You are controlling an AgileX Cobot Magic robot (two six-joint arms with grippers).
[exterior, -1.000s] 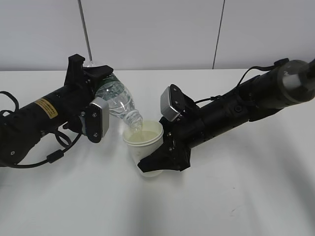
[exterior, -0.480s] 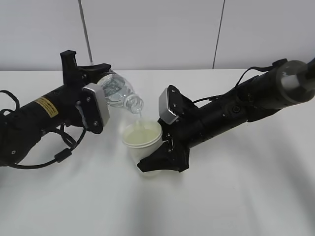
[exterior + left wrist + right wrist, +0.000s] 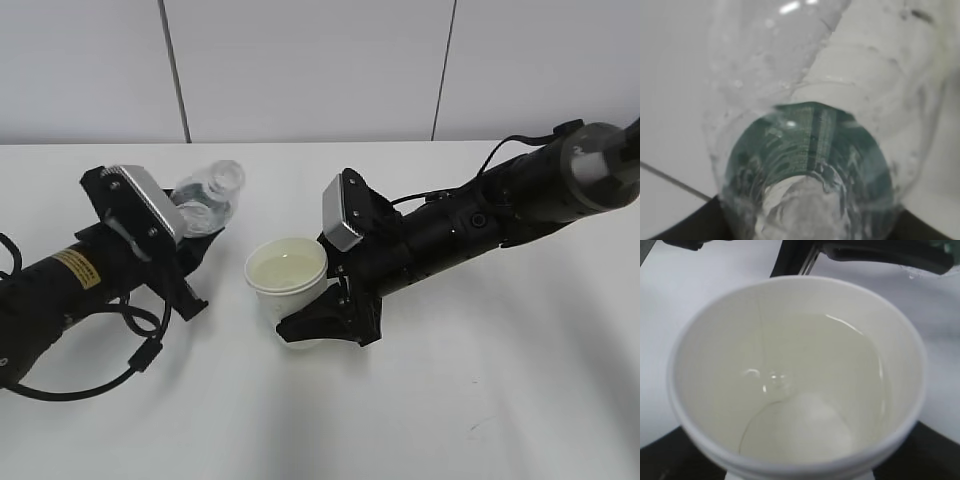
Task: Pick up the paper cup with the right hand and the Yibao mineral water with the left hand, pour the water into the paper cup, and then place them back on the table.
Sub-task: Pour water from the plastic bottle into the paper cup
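The paper cup (image 3: 288, 283) is cream-white and holds clear water (image 3: 287, 268). My right gripper (image 3: 318, 322) is shut on its lower wall. In the right wrist view the cup (image 3: 790, 450) fills the frame with water (image 3: 805, 385) inside. The Yibao mineral water bottle (image 3: 207, 195) is clear, capless, and points up and to the right, left of the cup and apart from it. My left gripper (image 3: 190, 235), on the arm with the yellow sticker, is shut on the bottle. In the left wrist view the bottle (image 3: 810, 150) fills the frame, its green label showing through.
The white table (image 3: 480, 400) runs under both arms. A pale wall with dark vertical seams (image 3: 175, 70) stands behind its far edge. The right arm (image 3: 500, 205) stretches in from the upper right, the left arm (image 3: 60, 290) from the lower left.
My left gripper has swung the bottle back from the cup, to the left and lower, its mouth turning upward. The stream of water has stopped. The cup and my right gripper have hardly moved.
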